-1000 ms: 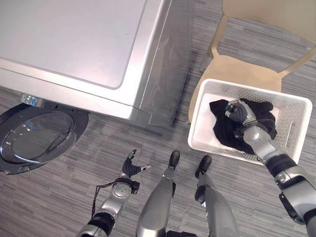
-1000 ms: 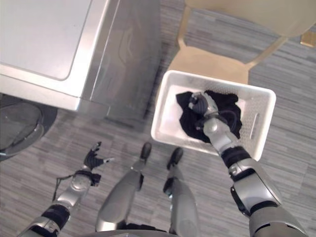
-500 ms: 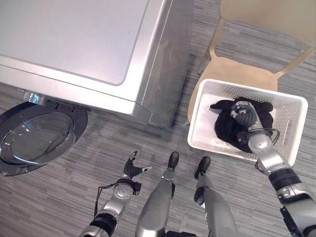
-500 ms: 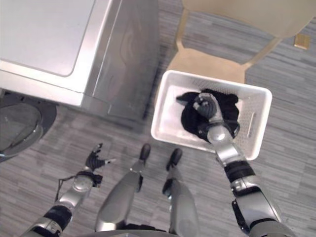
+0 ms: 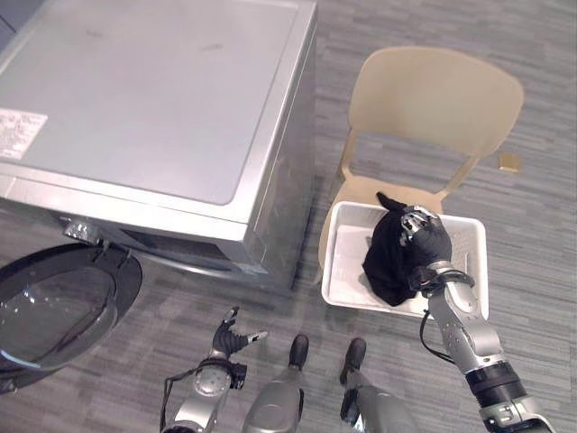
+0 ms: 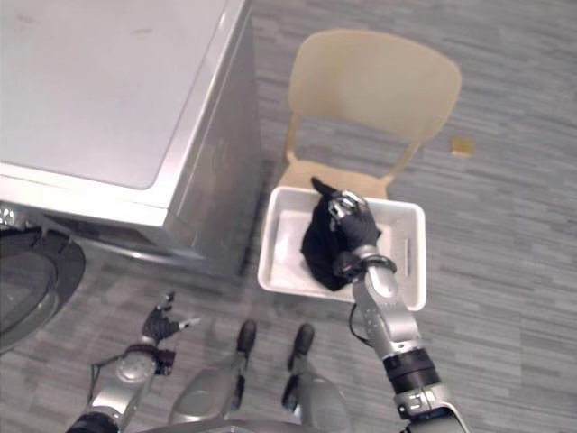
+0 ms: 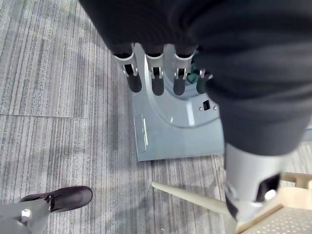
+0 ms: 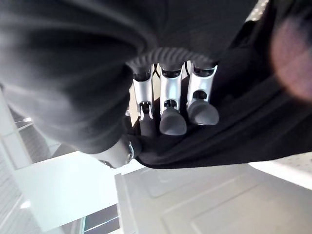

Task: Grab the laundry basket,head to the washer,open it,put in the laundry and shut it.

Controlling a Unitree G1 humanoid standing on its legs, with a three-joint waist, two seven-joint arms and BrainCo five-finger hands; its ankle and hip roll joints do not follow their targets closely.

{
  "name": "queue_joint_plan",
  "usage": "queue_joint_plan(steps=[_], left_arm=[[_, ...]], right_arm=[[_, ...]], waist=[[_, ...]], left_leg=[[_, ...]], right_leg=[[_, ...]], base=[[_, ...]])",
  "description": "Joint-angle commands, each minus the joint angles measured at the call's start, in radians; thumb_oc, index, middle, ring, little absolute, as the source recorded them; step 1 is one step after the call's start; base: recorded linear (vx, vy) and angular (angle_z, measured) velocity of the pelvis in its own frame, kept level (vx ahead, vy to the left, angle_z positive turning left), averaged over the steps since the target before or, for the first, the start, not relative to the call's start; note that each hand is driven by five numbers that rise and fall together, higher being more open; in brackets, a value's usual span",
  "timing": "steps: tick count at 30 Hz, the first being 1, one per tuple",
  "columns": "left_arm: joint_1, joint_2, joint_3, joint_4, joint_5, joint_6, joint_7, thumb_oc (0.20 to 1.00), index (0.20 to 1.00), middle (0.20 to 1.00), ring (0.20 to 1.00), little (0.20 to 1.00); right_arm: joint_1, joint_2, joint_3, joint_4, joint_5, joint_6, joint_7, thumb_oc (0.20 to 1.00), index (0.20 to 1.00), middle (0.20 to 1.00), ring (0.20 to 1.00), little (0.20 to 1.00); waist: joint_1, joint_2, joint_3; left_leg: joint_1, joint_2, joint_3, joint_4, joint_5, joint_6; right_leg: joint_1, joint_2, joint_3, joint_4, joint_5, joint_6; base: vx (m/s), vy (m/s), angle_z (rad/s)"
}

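Both robot hands are in my feed: my right robot hand (image 5: 424, 242) has its fingers curled into the black laundry (image 5: 389, 257), lifting it above the white basket (image 5: 475, 262) (set on the chair (image 5: 433, 104)). My left robot hand (image 5: 229, 341) hangs low, fingers relaxed, near the washer (image 5: 153, 117), whose door (image 5: 54, 302) is swung wide.

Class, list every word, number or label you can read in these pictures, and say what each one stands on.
No text can be read.
A white label sits on the washer's top, near its left edge: print too small to read.
A pale strip on the grey panel in the left wrist view: blurred, unreadable.
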State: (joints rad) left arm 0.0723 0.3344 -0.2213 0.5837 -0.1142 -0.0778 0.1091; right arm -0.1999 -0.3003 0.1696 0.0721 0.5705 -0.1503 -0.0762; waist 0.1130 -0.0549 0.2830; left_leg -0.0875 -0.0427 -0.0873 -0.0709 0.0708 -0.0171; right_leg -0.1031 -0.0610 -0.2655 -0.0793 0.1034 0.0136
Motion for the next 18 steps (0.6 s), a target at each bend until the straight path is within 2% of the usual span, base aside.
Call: queue_joint_plan(steps=[1,4,8,9,10,11,13,14,16,17,18], left_arm=[[0.043,0.018,0.021,-0.001,-0.014,-0.012,-0.003,1.000,1.000,1.000,1.000,1.000],[0.074,0.014,0.036,-0.016,-0.011,-0.011,-0.007,1.000,1.000,1.000,1.000,1.000],[0.087,0.017,0.042,-0.037,-0.011,-0.014,-0.002,1.000,1.000,1.000,1.000,1.000],[0.067,0.024,0.035,-0.038,-0.007,-0.018,0.008,1.000,1.000,1.000,1.000,1.000],[0.066,0.024,0.035,-0.038,-0.007,-0.018,0.008,1.000,1.000,1.000,1.000,1.000],[0.037,0.032,0.029,-0.047,-0.012,-0.028,0.026,1.000,1.000,1.000,1.000,1.000],[0.028,0.036,0.028,-0.052,-0.013,-0.031,0.031,1.000,1.000,1.000,1.000,1.000],[0.014,0.039,0.022,-0.048,-0.014,-0.039,0.038,1.000,1.000,1.000,1.000,1.000],[0.010,0.041,0.019,-0.052,-0.014,-0.041,0.040,1.000,1.000,1.000,1.000,1.000],[0.004,0.043,0.010,-0.061,-0.014,-0.043,0.052,1.000,1.000,1.000,1.000,1.000],[0.004,0.044,0.010,-0.062,-0.014,-0.043,0.052,1.000,1.000,1.000,1.000,1.000]], right_arm=[[0.038,0.006,0.032,-0.120,0.068,-0.054,0.071,0.200,0.200,0.200,0.200,0.200],[0.074,0.005,0.047,-0.192,0.073,-0.047,0.104,0.200,0.200,0.200,0.200,0.200],[0.068,0.004,0.064,-0.236,0.062,-0.045,0.116,0.200,0.200,0.200,0.200,0.200],[0.052,0.009,0.064,-0.251,0.048,-0.058,0.105,0.200,0.200,0.200,0.200,0.200],[0.051,0.009,0.064,-0.251,0.048,-0.058,0.105,0.200,0.200,0.200,0.200,0.200],[0.030,0.013,0.060,-0.262,0.048,-0.072,0.094,0.200,0.200,0.200,0.200,0.200],[0.021,0.012,0.052,-0.273,0.040,-0.082,0.085,0.200,0.200,0.200,0.200,0.200],[0.007,0.019,0.031,-0.297,0.027,-0.098,0.075,0.200,0.200,0.200,0.200,0.200],[0.003,0.021,0.022,-0.306,0.014,-0.105,0.065,0.200,0.200,0.200,0.200,0.200],[-0.026,0.024,0.013,-0.316,-0.011,-0.107,0.044,0.200,0.200,0.200,0.200,0.200],[-0.027,0.025,0.012,-0.316,-0.011,-0.107,0.044,0.200,0.200,0.200,0.200,0.200]], waist=[[0.006,-0.007,-0.116],[0.000,-0.005,-0.141],[-0.003,0.003,-0.137],[-0.010,0.011,-0.116],[-0.009,0.010,-0.116],[-0.020,0.023,-0.100],[-0.018,0.026,-0.102],[-0.009,0.028,-0.116],[-0.004,0.025,-0.123],[0.012,0.019,-0.134],[0.011,0.019,-0.133]], left_leg=[[-0.002,-0.001,0.008,0.052,-0.102,0.014],[0.033,0.001,0.019,0.045,-0.112,0.017],[0.046,0.005,0.035,0.048,-0.114,0.026],[0.029,0.013,0.026,0.064,-0.104,0.032],[0.027,0.013,0.027,0.065,-0.105,0.033],[0.000,0.021,0.009,0.083,-0.086,0.033],[-0.018,0.024,0.000,0.089,-0.076,0.031],[-0.054,0.030,-0.035,0.089,-0.049,0.018],[-0.066,0.030,-0.053,0.089,-0.039,0.011],[-0.084,0.035,-0.080,0.080,-0.013,-0.012],[-0.081,0.034,-0.081,0.079,-0.013,-0.012]], right_leg=[[0.037,-0.073,0.036,0.051,-0.078,0.121],[0.057,-0.070,0.048,0.052,-0.081,0.122],[0.043,-0.069,0.068,0.102,-0.082,0.129],[0.009,-0.056,0.124,0.200,-0.091,0.140],[0.005,-0.057,0.126,0.204,-0.093,0.140],[-0.012,-0.027,0.202,0.269,-0.122,0.144],[-0.005,-0.023,0.221,0.294,-0.135,0.139],[0.022,-0.012,0.261,0.344,-0.149,0.129],[0.039,-0.009,0.279,0.350,-0.155,0.126],[0.093,0.001,0.300,0.300,-0.213,0.106],[0.097,0.000,0.299,0.298,-0.213,0.106]], base=[[0.04,0.042,-0.07],[0.04,0.053,-0.08],[-0.07,0.039,-0.21],[-0.16,-0.006,-0.27],[-0.30,-0.048,-0.15],[-0.18,-0.033,0.11],[-0.22,-0.122,0.29],[-0.19,-0.166,0.51],[-0.17,-0.239,0.76],[-0.16,-0.269,0.84],[-0.18,-0.284,0.72]])
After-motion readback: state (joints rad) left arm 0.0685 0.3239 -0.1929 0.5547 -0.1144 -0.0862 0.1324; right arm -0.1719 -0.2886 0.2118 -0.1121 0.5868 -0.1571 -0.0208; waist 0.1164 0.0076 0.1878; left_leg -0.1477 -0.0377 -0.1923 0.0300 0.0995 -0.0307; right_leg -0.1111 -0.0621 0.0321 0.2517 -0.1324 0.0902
